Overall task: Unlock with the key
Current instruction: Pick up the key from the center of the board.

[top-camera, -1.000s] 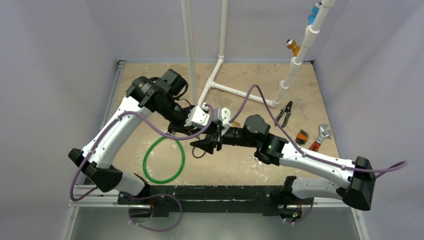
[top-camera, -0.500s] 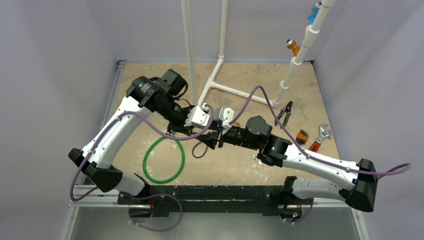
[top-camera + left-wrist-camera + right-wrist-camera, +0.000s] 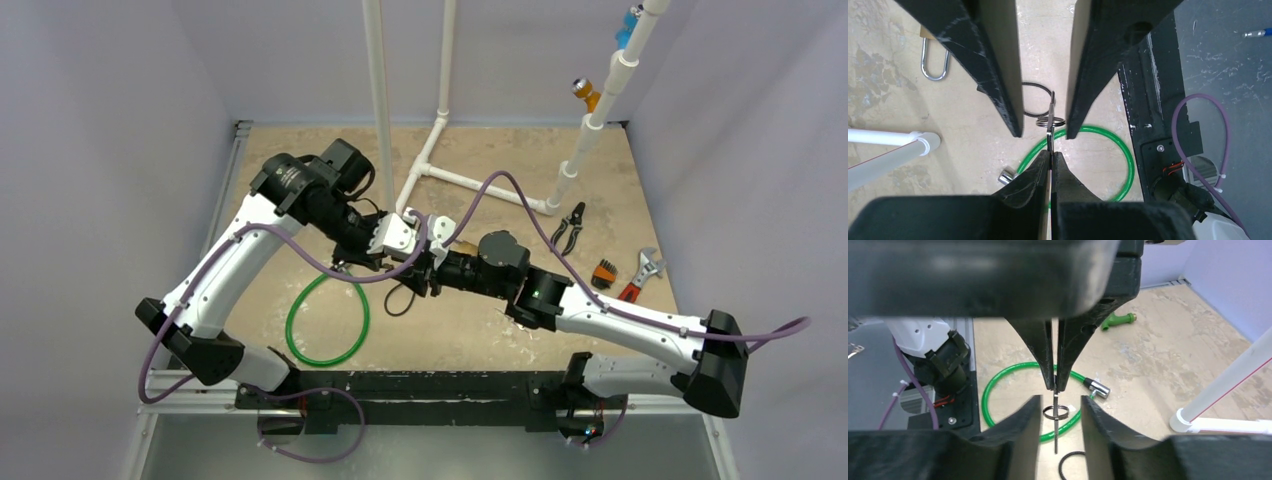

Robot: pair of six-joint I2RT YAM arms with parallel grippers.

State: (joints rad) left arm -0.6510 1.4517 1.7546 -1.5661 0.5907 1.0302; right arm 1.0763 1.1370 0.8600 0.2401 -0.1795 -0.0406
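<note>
Tan, scuffed table (image 3: 600,180) inside pale lavender walls; white pipes (image 3: 381,100) stood at its far side. Both arms reached inward and met above the middle of the table, left of centre. Green hose loop (image 3: 327,320) lay flat below the meeting point.

Left hand (image 3: 1050,152): fingers pressed together, pinching the key (image 3: 1050,131) at their tips. Right hand (image 3: 1060,402): fingers parted at a moderate gap, one on each side of the key, with table showing between each finger and the blade.

Padlock (image 3: 934,65) lay flat on the table, well apart from the key, its silver shackle visible and its brass body mostly cut off by a finger.

Key seen edge-on as a thin metal strip, held above the table. Its long axis ran in line with the left hand's fingers, and the free end pointed straight out from their tips into the right hand's gap. A small split ring (image 3: 1050,120) hung around the key just beyond the left fingertips; I could not tell whether it touched a right finger.
</note>
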